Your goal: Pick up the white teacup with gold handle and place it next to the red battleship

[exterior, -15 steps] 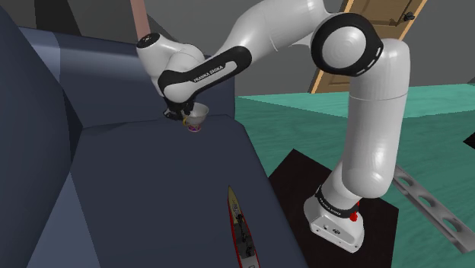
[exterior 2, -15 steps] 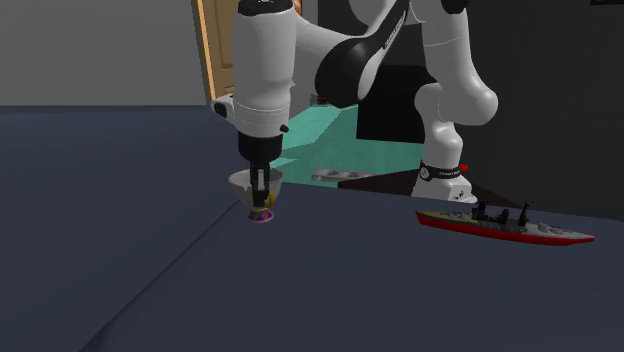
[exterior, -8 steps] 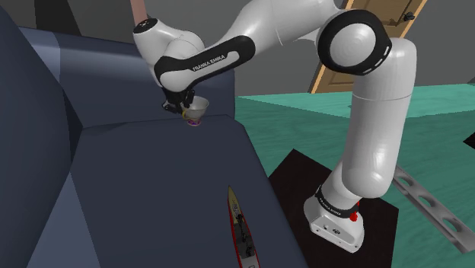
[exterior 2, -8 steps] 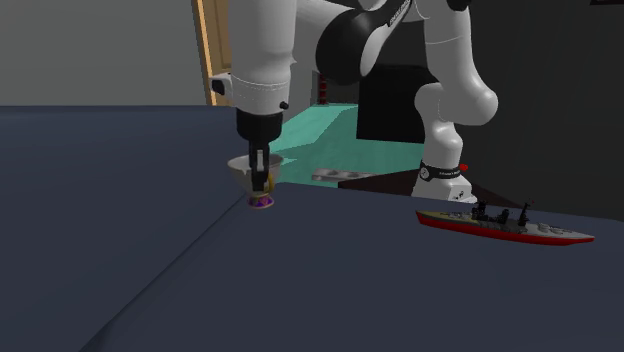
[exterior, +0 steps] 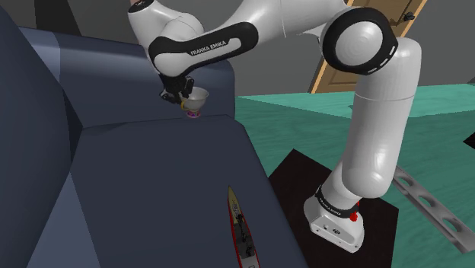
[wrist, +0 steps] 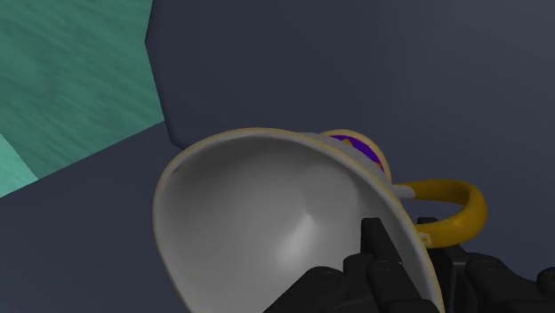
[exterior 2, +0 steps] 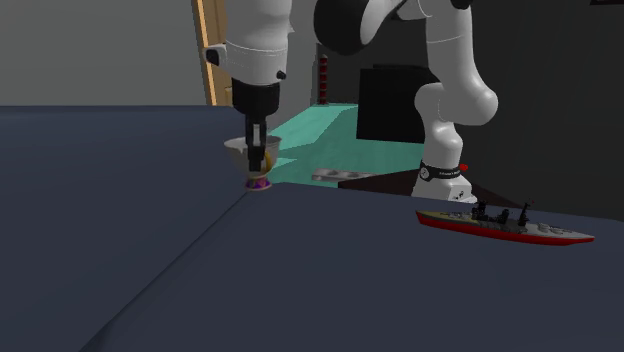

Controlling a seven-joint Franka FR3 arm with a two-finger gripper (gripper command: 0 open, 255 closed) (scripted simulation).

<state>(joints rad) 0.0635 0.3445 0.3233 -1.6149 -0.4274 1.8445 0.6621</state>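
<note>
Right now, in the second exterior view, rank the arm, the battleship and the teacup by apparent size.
1. white arm, largest by far.
2. red battleship, long but thin.
3. teacup, smallest, though it is probably farther from the camera than the battleship.

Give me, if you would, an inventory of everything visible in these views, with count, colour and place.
teacup: one, white with a gold rim and handle and a purple foot, clasped by its wall in the pincer, above the dark blue surface
battleship: one, red hull with dark upper works, lying on the dark blue surface, well apart from the teacup
dark blue surface: one, at the shoulder view's left
floor: teal, beyond the surface
door: one, brown wood, behind the arm
perforated strip: one, grey, on the floor by the stand
stand: one, black, under the arm's base
arm: one, white with dark joints
pincer: one, black, shut on the teacup
</note>
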